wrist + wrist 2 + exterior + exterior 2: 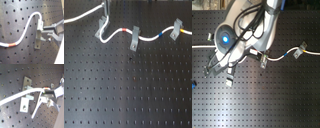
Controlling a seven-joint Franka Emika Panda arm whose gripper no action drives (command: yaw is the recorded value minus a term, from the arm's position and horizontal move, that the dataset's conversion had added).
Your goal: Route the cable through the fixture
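In the first exterior view, the cable (114, 33) is seen running across the upper part of the black perforated board (129, 90), from the first exterior view's left edge over to its right edge, with red, blue and yellow bands along it. Three grey clips are crossed on the way: the fixture (101, 29) nearest the first exterior view's left, a middle clip (134, 38) and a far clip (177, 29). Just above the fixture the gripper (106, 10) is only partly shown. In the second exterior view, much of the board is covered by the robot arm (237, 35), and the cable is seen emerging toward the second exterior view's right. In the first wrist view, the cable is seen curving up above the fixture (39, 35), where the grey fingers (47, 32) are pressed onto it (the red band lies further along). In the second wrist view, the cable (20, 95) is held up off the fixture (26, 95) and pinched by the fingertips (46, 95) just beside it.
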